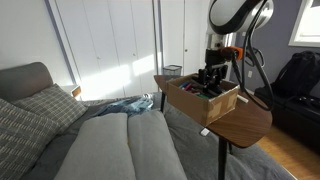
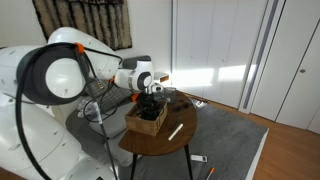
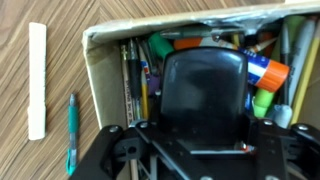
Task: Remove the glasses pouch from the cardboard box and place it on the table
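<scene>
In an exterior view the cardboard box [image 1: 205, 100] sits on the left part of the bench [image 1: 245, 125], its top open and a small white thing lying near it. The arm [image 1: 215, 50] comes straight down from above, and the jaws are lowered into the open top of the box. A grey sofa [image 1: 100, 140] fills the near left, with a blue cloth [image 1: 125, 103] lying at its far end. A black bag [image 1: 300, 75] stands at the far right.

In an exterior view from the opposite side, the arm [image 2: 60, 80] bulks large on the left and hides most of what lies behind it. The box [image 2: 148, 120] stands on the left of the bench [image 2: 160, 145], and a white strip [image 2: 175, 131] lies on the wood just right of it.

In the wrist view the glasses pouch [image 3: 203, 90], black and rounded, lies inside the box [image 3: 100, 80] on top of crowded pens and markers [image 3: 135, 80]. A glue stick with an orange cap [image 3: 275, 70] lies to its right. The black frame of the jaws blends into the pouch at the bottom edge, so I cannot tell whether they are spread or pinching it. Outside the box, on the bench [image 3: 15, 100], lie the white strip [image 3: 37, 80] and a teal pen [image 3: 72, 135].
</scene>
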`<state>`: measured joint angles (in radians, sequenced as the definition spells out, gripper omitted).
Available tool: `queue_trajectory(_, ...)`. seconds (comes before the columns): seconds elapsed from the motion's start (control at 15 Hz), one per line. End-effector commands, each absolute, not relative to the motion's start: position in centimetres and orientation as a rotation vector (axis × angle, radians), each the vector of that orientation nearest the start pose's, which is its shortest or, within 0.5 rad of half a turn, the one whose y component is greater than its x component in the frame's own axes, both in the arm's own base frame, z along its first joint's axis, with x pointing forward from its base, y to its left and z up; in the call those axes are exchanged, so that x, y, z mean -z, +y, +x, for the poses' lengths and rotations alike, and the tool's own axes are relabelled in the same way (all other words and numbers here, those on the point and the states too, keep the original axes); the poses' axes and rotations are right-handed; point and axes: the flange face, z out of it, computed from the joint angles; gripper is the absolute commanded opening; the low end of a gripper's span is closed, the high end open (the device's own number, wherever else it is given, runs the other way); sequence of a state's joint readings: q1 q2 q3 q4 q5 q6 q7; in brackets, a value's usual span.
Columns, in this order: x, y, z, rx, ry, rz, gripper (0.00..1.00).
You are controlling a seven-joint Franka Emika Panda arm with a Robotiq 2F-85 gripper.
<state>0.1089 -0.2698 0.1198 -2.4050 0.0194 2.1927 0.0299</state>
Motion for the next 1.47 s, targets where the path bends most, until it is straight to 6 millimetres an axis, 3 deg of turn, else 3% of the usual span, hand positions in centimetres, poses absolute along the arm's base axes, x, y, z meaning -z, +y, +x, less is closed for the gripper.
queue_trajectory(0.0,-49.4,10.1,42.0,0.37,-0.24,-3.103,0.45)
queue_trajectory(0.2,-54.0,7.2,41.8,0.497,-0.105,-3.09,0.45)
queue_trajectory(0.33,-54.5,3.8,42.2,0.424,-0.001,-3.148,0.45)
queue_trajectory(0.53,-51.9,-2.6,42.7,0.249,0.171,-3.182,0.45)
queue_trajectory(0.73,-48.3,-8.1,43.3,0.144,0.324,-3.073,0.45)
queue_trajectory(0.8,-49.8,-6.0,42.5,0.196,0.273,-3.129,0.7)
queue_trajectory(1.0,-47.4,-8.6,43.0,0.118,0.331,-3.097,0.7)
queue_trajectory(1.07,-47.2,-8.5,43.6,0.102,0.33,-3.108,0.45)
queue_trajectory(1.4,-46.8,-12.5,49.4,-0.013,0.167,-3.286,0.45)
